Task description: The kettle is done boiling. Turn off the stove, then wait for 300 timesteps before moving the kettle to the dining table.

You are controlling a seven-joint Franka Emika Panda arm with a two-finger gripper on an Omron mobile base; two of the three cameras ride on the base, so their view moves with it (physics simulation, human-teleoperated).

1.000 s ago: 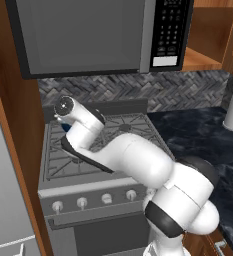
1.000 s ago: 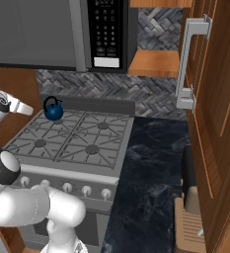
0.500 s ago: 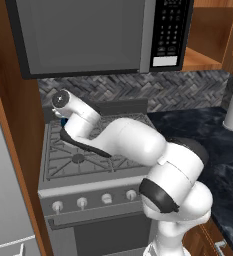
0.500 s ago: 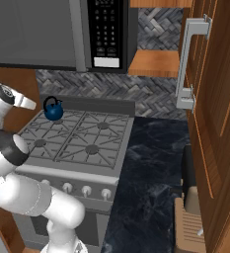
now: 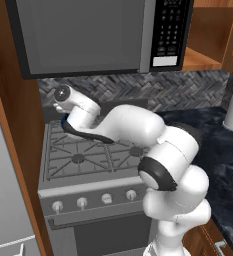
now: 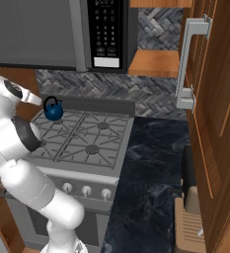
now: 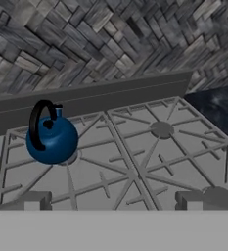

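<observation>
Swinging my arm further left and back over the last sec, I ended with the wrist high over the stove's [image 5: 95, 155] left side, still well short of the kettle [image 6: 53, 109]. The base hadn't driven; the microwave [image 5: 93, 35] and backsplash sat the same in both base views, so only the arm moved. In the hand view my hand [image 7: 114, 201] looked across the grates w/ both fingertips wide apart, as open as they go, holding nothing. The kettle sat upright on the rear-left burner, ahead and left of the fingers, not touched, nothing around its handle. It hadn't shifted. The stove knobs [image 5: 106, 198] were low on the front panel, well apart from my hand. My read: the hand was lining up on the kettle, i.e. approach for the pick-up. I could tell from the burners that the flame was off. The dining table leg remained undone.
</observation>
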